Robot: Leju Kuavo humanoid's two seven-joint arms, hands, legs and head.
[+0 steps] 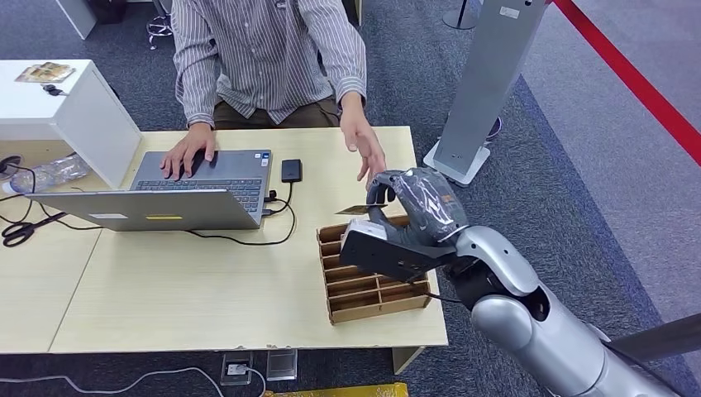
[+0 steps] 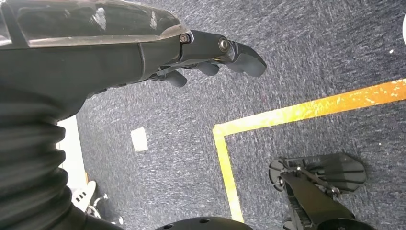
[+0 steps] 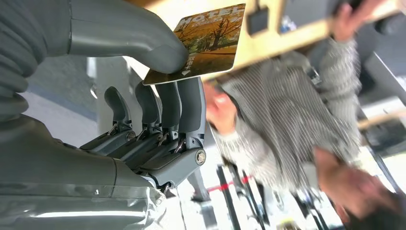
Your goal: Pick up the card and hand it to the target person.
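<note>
Between the thumb and the dark fingers of the right hand the card is pinched, with most of its printed face left free. In the head view the card is held flat above the far end of the cardboard organizer, which is taken as the landmark. Beyond the organizer, the person's hand is stretched out, palm open, near the card but not touching it. Further from the organizer, toward the person's other side, a laptop and a small black device are placed on the table. The left hand is hung over the carpet, fingers curled in, holding nothing. Only an edge of the card is gripped, so it could slip out and fall into the organizer if the arm is moved quickly or the pinch is loosened before the card is taken.
</note>
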